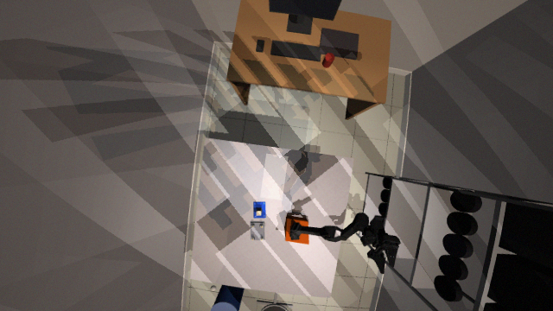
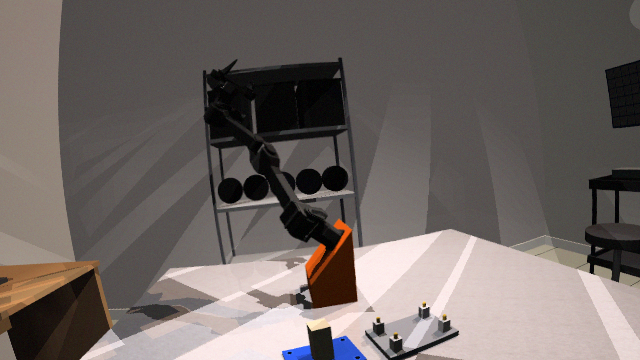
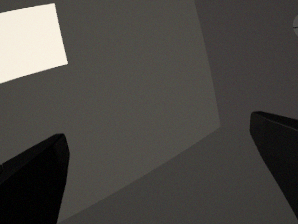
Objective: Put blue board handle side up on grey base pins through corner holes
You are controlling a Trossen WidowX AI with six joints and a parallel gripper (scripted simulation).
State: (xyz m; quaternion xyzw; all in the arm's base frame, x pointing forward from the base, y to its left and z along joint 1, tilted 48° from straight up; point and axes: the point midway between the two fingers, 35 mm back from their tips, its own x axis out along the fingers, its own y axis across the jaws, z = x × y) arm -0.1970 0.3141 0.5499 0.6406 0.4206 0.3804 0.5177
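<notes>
Top view: the blue board lies at 12 o'clock of the grey base, near it and not mounted. Current step, as judged: approach, before pick-up. The gripper is raised well apart from both parts, at 11 o'clock of the board in the exterior view. Its fingers are spread wide with nothing between them; the wrist view shows only room surfaces beyond the tips.

Next move: swing the arm around over the board, point the fingers downward, and lower them astride the handle. Align the finger faces with 2 opposite handle sides before closing. The later lift should be level; a tilted board could catch on 1 pin and miss the other 3.

Part appearance: the board is a thin, saturated blue plate, handle side up. The handle is a dark, pale-topped, square-sided block, upright. Dark holes show at 2 corners in the exterior view; the frame edge cuts off the rest. The base carries 4 posts, each with a gold pin.
</notes>
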